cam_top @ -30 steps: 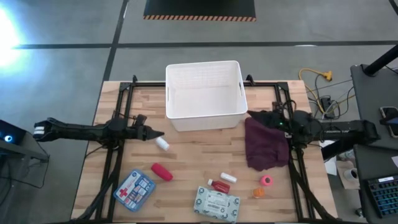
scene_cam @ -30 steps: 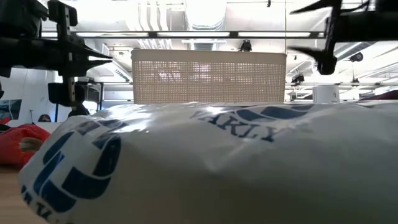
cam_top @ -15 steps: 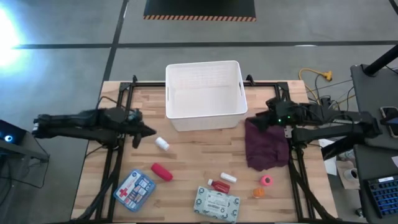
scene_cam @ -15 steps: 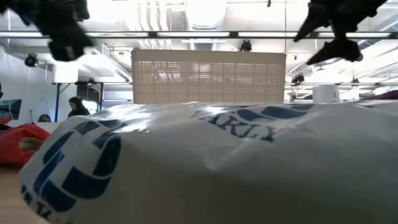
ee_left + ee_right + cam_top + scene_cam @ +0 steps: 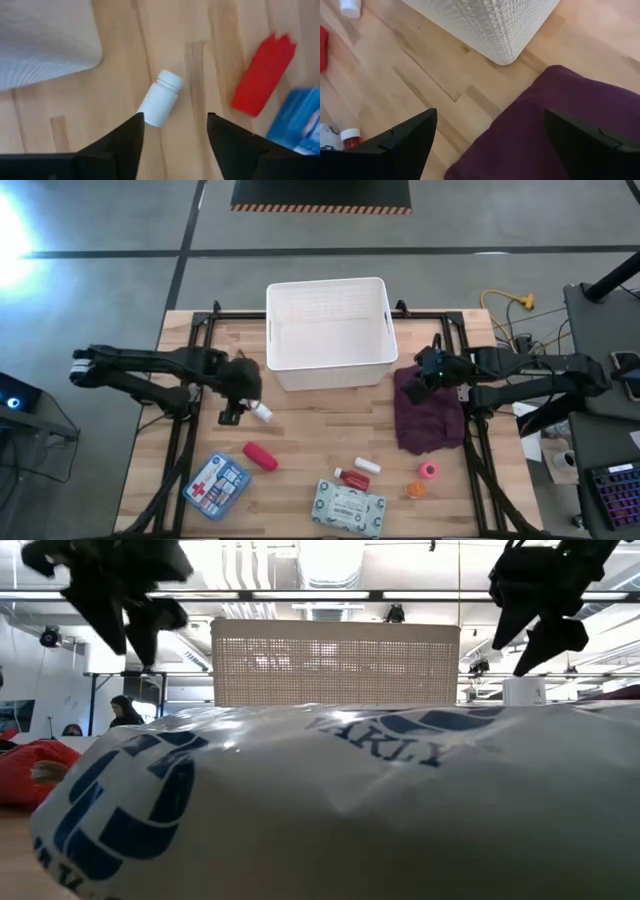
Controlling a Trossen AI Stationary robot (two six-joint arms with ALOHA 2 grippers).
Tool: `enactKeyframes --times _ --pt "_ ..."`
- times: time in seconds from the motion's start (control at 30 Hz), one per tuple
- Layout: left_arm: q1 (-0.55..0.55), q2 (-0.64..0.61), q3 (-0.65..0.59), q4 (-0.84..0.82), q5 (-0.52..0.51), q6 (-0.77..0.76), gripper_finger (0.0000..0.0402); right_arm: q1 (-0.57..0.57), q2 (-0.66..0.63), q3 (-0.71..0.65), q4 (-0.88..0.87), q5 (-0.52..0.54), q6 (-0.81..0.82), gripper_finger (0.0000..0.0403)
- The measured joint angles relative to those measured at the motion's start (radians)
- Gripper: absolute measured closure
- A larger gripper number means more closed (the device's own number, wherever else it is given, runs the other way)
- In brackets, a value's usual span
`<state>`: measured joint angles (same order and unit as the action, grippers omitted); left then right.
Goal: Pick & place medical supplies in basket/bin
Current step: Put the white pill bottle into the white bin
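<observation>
Bare tabletop [image 5: 320,430] lies open between the white bin [image 5: 330,330] and the near row of supplies. The maroon cloth [image 5: 430,415] covers the right side; the white bottle [image 5: 261,411] lies under the left hand [image 5: 240,395].

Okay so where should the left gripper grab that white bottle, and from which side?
Probably across the body of the white bottle, below its cap, coming straight down. It lies on its side on the table, and the open left gripper already hangs over it.

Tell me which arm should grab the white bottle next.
Left. Its hand is open right above the white bottle, fingers either side. The right hand sits over the maroon cloth, across the table.
</observation>
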<state>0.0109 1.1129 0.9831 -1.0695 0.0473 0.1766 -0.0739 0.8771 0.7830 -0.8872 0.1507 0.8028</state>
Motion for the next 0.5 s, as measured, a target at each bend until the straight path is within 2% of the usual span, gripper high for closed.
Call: enactKeyframes --times 0.1,0.23,0.37,0.5 --pt "-0.011 0.039 -0.011 0.0 0.005 0.097 0.0182 0.005 0.01 0.0 -0.001 0.0 -0.014 0.0049" --pt "-0.047 0.098 -0.054 0.025 0.005 0.215 0.0178 0.005 0.01 0.0 -0.018 0.005 -0.029 0.0049" --pt "-0.072 0.138 -0.094 0.114 -0.002 0.237 0.0178 0.004 0.009 0.0 -0.066 0.012 -0.044 0.0049" --pt "-0.076 0.172 -0.132 0.217 -0.074 0.235 0.0178 0.004 0.009 0.0 -0.09 0.032 -0.047 0.0049"
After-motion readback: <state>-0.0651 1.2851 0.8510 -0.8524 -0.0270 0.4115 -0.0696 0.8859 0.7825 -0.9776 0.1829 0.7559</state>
